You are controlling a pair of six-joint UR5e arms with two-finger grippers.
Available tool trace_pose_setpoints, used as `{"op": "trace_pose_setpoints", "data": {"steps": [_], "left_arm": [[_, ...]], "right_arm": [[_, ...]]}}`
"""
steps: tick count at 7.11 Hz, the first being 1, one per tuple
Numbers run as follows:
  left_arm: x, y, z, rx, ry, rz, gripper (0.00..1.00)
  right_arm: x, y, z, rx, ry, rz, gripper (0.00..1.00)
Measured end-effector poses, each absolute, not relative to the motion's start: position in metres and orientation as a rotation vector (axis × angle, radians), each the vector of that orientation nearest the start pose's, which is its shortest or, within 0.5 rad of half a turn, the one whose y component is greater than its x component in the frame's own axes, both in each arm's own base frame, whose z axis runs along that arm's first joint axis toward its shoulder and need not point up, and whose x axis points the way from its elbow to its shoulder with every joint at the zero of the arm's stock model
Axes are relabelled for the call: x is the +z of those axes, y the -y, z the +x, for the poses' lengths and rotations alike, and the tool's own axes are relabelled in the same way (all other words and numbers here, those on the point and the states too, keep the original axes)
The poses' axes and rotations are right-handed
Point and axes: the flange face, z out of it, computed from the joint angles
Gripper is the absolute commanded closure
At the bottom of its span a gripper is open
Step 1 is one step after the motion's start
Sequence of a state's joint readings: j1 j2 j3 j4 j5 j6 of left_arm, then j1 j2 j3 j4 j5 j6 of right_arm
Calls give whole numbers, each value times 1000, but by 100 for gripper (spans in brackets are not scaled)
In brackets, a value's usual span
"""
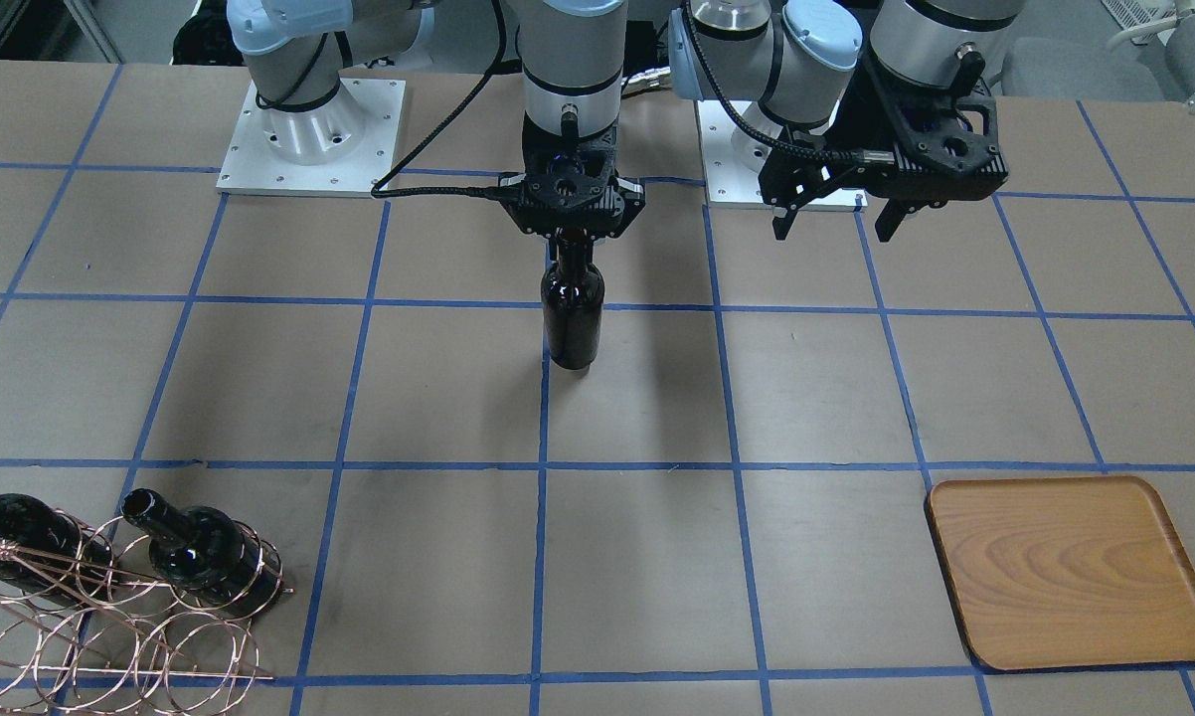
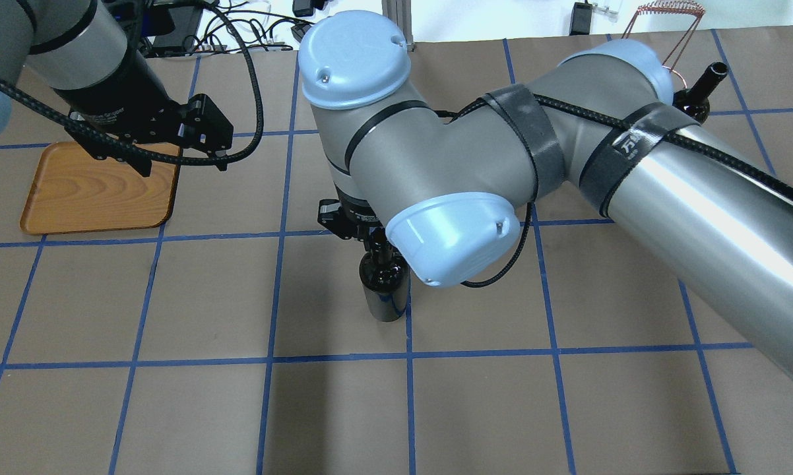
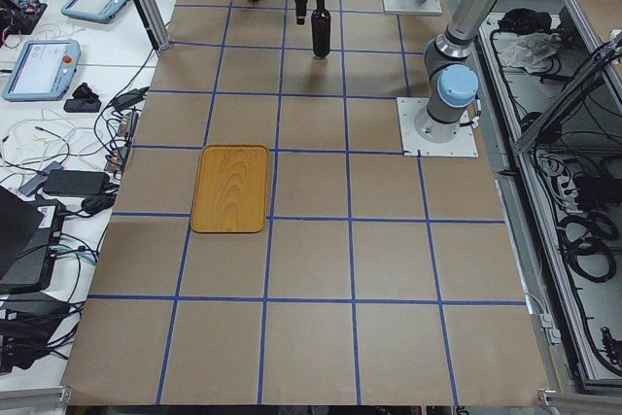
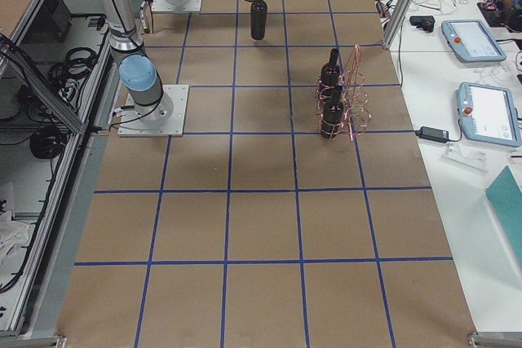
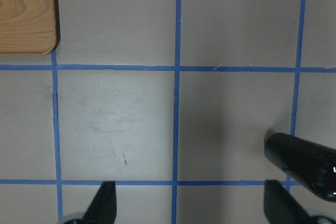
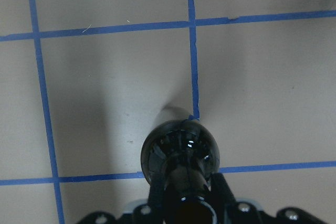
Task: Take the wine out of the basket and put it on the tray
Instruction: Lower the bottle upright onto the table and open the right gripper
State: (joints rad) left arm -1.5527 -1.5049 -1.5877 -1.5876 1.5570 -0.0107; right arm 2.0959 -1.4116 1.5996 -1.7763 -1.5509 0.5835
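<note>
My right gripper (image 1: 571, 235) is shut on the neck of a dark glass wine bottle (image 1: 572, 318) and holds it upright near the table's middle. I cannot tell whether its base touches the table. The right wrist view looks down the bottle (image 6: 181, 153) from above. My left gripper (image 1: 836, 227) is open and empty, raised to the bottle's side, with the wooden tray (image 1: 1070, 572) farther out. In the overhead view the left gripper (image 2: 184, 165) hangs by the tray's (image 2: 99, 188) corner. The copper wire basket (image 1: 110, 617) holds two more bottles (image 1: 200, 552).
The table is brown with blue tape grid lines. Two arm base plates (image 1: 309, 129) stand at the robot's edge. In the left wrist view the tray's corner (image 5: 26, 11) is at top left and the held bottle (image 5: 304, 163) at lower right.
</note>
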Motion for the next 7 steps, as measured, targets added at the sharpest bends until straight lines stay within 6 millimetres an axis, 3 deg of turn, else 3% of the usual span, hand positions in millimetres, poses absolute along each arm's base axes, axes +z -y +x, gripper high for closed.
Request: {"op": "trace_pose_setpoints", "data": {"steps": [4, 5, 6, 7], "left_arm": [[505, 467, -127, -40, -3156, -43, 0], [505, 467, -127, -40, -3156, -43, 0], [505, 467, -127, -40, -3156, -44, 0], [505, 466, -127, -41, -3156, -45, 0]], "right_arm": [[399, 401, 404, 18, -3134, 69, 100], [396, 400, 404, 27, -3135, 69, 85], [394, 400, 404, 31, -3135, 69, 1], [395, 400, 404, 26, -3134, 71, 0]]}}
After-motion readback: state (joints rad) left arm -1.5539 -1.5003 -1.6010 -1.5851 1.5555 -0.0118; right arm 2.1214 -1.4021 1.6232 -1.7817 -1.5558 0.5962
